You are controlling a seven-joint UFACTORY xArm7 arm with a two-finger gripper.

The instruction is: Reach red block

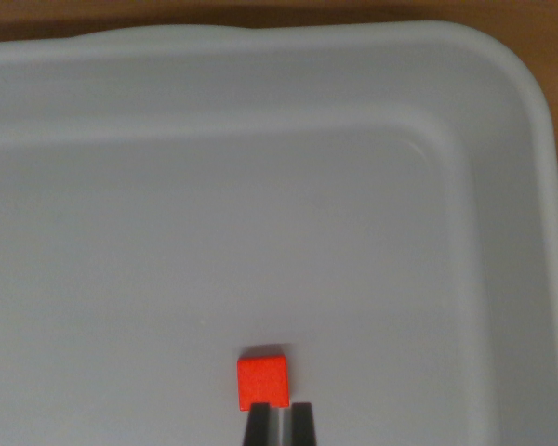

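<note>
Seen from the wrist: a white plastic tray (pixel 502 111) with rounded corners filling nearly the whole picture, its raised rim curving across the top and down the wrist view's right. Beyond the rim, along the top edge and at the upper right corner, a strip of brown wooden table (pixel 288 11). Inside, a smooth pale floor, a shallow step running parallel to the rim before the flat bottom.

On the tray floor, low in the picture and a little left of centre: the red block (pixel 262 383), small, square-faced, bright orange-red, lying flat, well apart from every wall. A thin dark shadow along its upper edge.

At the very bottom edge, just below the block: the gripper (pixel 279 426), dark fingertips (pixel 302 426) rising into the picture as two narrow prongs with a lighter grey strip between them. Prongs close together, only a slim gap showing, nothing held between them. Tips reaching up to the block's lower edge, slightly toward its right half; touching or merely overlapping in the view, cannot tell. Block not gripped, resting free on the tray.
</note>
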